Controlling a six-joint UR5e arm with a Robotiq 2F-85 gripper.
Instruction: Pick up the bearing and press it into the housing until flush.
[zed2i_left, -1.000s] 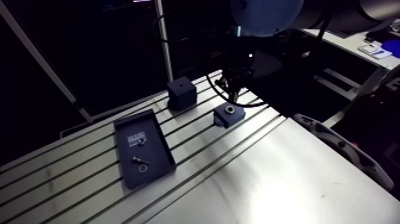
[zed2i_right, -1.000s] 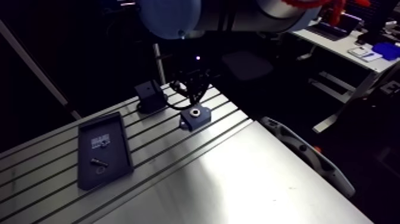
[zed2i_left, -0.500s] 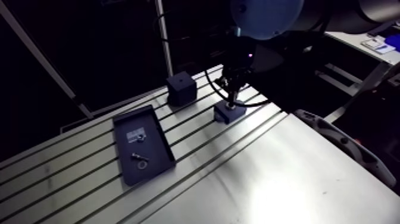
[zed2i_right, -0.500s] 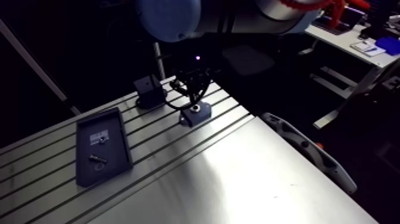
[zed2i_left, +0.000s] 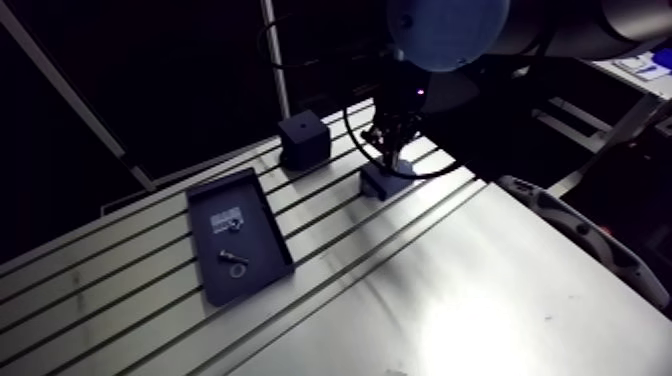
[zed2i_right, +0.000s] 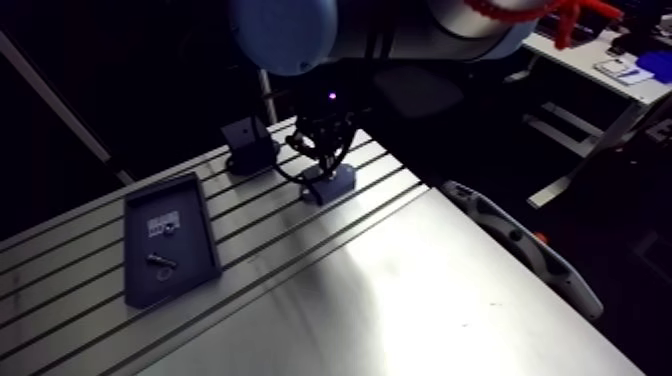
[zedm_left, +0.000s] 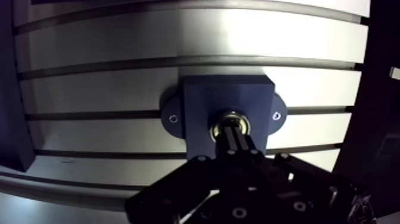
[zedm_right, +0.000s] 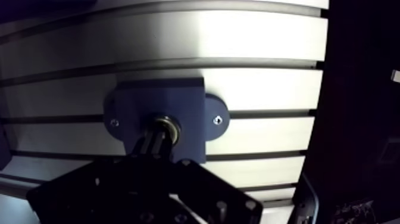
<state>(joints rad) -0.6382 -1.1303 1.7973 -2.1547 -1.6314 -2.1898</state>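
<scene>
Slotted aluminium table (zedm_left: 178, 36) lies bright under the work, its grooves passing on either side of the job. In the wrist view the gripper (zedm_left: 233, 136) has its two fingers (zedm_left: 228, 146) drawn together into one narrow bar, with nothing held between them. Their tips rest on the bearing (zedm_left: 219, 125), whose metal ring shows around them. The bearing sits in the bore of the dark housing (zedm_left: 208, 98), a square block with a holed ear at each side, lying flat across the table's slots. The fingers cover part of the ring, so whether it is flush with the housing's face cannot be told.

The step in hand looks like the pressing. To do it well, the push should go straight down along the bore's axis. The closed tips should be centred on the ring rather than on one edge, so the bearing does not cock and jam. Force should build slowly and stop once the ring is level with the face. Whether the housing is fastened down is unclear, so sideways load is best avoided. Well apart in the arm view, a dark tray (zed2i_left: 225, 285) of small parts and a black block (zed2i_left: 303, 140) play no part.
</scene>
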